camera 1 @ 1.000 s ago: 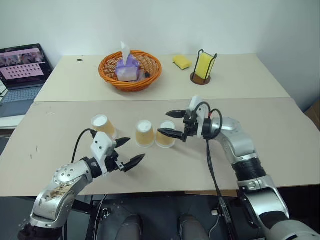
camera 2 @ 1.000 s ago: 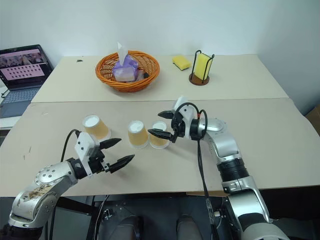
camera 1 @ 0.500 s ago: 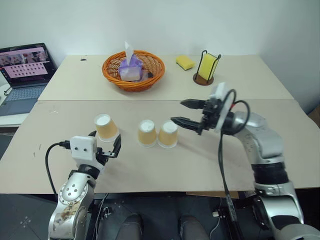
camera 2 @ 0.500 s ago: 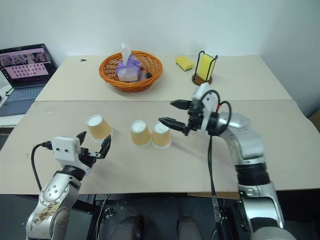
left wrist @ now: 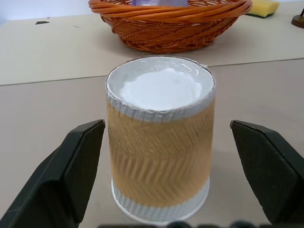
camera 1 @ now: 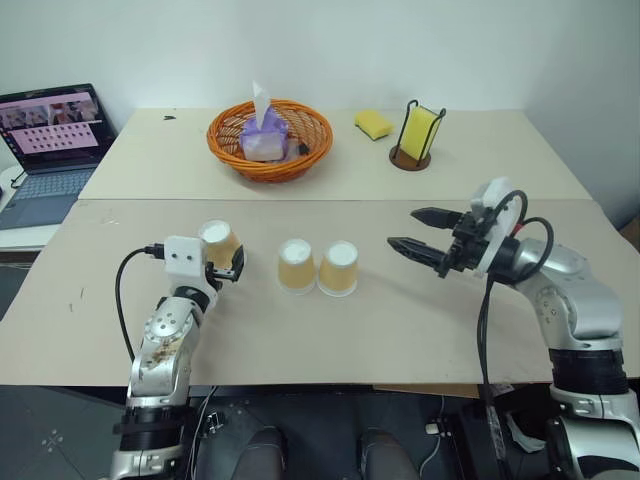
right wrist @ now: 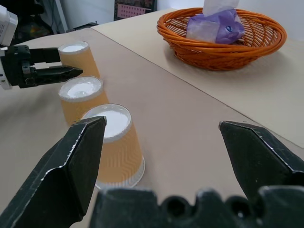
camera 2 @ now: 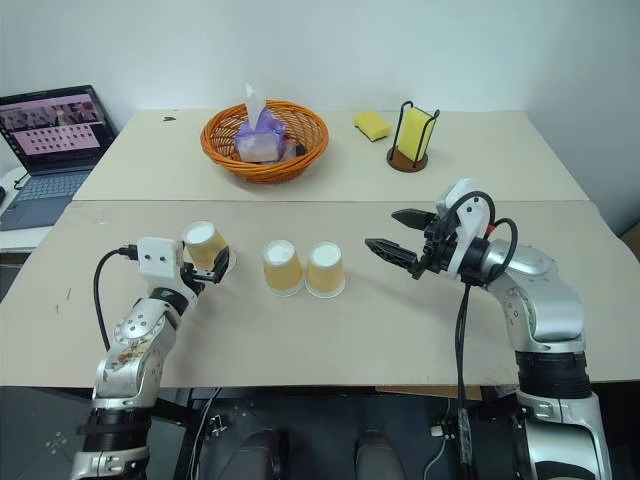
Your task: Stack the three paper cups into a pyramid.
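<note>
Near table (camera 1: 400,330): three paper cups upside down, two touching side by side (camera 1: 297,266) (camera 1: 338,268), third cup (camera 1: 220,243) apart to their left. Far table (camera 1: 500,160), butted against it: orange basket (camera 1: 270,140), yellow sponge (camera 1: 371,124), sponge holder (camera 1: 415,135). Laptop (camera 1: 45,135) sits on a separate surface at far left.

Laptop (camera 1: 45,140) cut off by frame edge (screen unreadable).
</note>
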Controlling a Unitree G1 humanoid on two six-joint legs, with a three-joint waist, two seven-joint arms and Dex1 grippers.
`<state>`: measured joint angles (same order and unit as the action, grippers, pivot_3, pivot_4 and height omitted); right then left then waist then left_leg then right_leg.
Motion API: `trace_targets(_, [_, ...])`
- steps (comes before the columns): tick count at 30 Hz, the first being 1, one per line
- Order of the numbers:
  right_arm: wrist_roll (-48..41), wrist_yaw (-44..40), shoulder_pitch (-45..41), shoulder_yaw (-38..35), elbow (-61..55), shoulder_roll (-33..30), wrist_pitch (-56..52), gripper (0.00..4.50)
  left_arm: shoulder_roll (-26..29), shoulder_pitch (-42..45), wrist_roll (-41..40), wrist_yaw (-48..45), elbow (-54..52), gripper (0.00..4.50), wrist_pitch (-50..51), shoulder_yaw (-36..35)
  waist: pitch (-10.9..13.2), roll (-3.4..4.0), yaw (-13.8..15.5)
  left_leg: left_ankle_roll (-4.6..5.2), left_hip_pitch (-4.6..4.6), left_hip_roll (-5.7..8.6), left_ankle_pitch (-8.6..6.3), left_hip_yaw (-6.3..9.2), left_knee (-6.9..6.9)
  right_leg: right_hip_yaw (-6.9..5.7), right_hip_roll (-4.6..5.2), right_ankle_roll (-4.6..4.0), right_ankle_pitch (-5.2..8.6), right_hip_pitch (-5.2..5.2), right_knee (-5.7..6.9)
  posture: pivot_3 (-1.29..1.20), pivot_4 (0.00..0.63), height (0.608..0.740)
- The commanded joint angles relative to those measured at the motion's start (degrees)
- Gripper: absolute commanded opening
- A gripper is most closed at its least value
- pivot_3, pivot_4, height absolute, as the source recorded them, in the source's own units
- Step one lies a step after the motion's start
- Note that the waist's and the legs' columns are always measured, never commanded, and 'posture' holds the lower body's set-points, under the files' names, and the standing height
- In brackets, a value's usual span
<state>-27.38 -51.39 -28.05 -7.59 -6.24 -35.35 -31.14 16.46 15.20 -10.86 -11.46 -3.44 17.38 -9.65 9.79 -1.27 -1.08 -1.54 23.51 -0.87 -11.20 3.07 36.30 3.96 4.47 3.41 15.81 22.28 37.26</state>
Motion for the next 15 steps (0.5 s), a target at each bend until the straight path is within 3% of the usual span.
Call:
trace_targets(1, [-1.7, 1.0, 0.8, -1.7, -4.0, -0.7, -0.4, 4.44, 1.1, 1.8, 0.2, -1.4, 1.1, 4.5, -2.5, -0.3, 0.0, 0.0, 0.0, 0.0, -0.02, -0.01, 0.0, 0.0, 0.0, 0.0, -0.01, 0.0, 0.0, 0.0, 0.01, 0.0, 0.15, 0.74])
trace_targets(15, [-1.3, 3.2, 3.1, -0.6, -5.3, -0.7, -0.2, 4.44, 1.2, 6.5, -0.4, -3.0, 4.2, 4.5, -2.1, -0.4, 0.0, -0.01, 0.1, 0.0, 0.0, 0.0, 0.0, 0.02, 0.03, -0.01, 0.0, 0.02, -0.01, -0.01, 0.01, 0.0, 0.15, 0.74])
